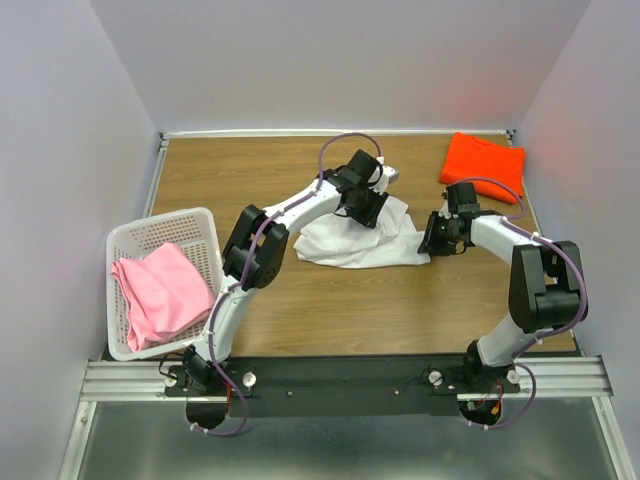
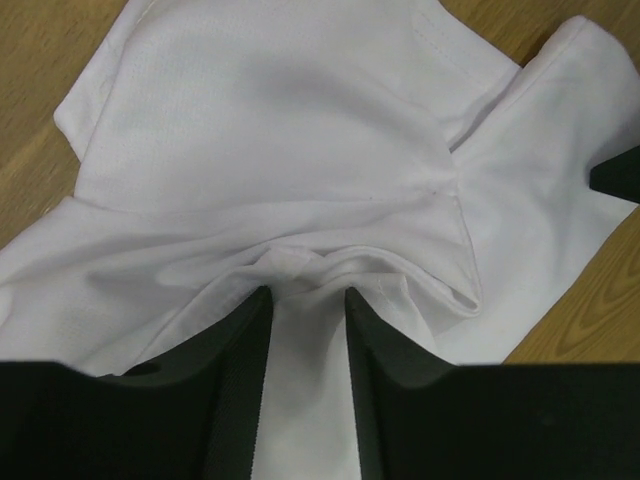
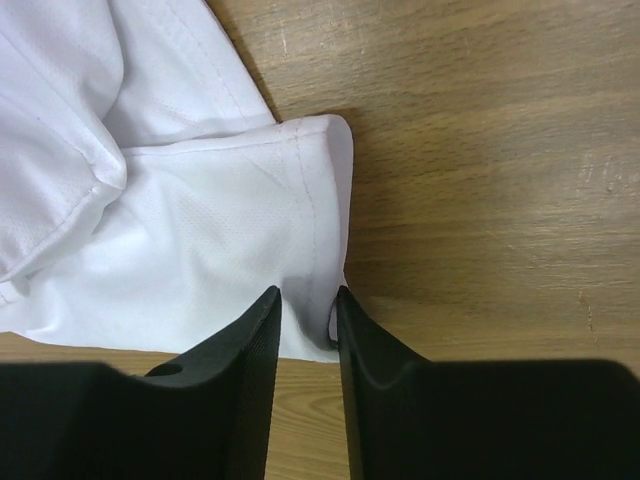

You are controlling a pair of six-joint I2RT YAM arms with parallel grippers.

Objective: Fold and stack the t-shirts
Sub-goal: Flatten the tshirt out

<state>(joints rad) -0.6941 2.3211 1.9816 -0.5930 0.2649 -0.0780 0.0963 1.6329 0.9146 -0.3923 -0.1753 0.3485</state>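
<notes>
The white t-shirt (image 1: 355, 245) lies crumpled at the table's middle. My left gripper (image 1: 368, 205) is on its far edge; in the left wrist view its jaws (image 2: 305, 292) are closing on a bunched fold of the white cloth (image 2: 270, 130). My right gripper (image 1: 432, 240) is at the shirt's right edge; in the right wrist view (image 3: 308, 292) it is closing on the hemmed edge of the white cloth (image 3: 200, 230). The orange-red t-shirt (image 1: 483, 165) lies folded at the far right. The pink t-shirt (image 1: 160, 295) lies in the basket.
A white plastic lattice basket (image 1: 165, 222) stands at the left near edge of the wooden table (image 1: 380, 310). Grey walls close in the left, back and right sides. A metal rail runs along the near edge.
</notes>
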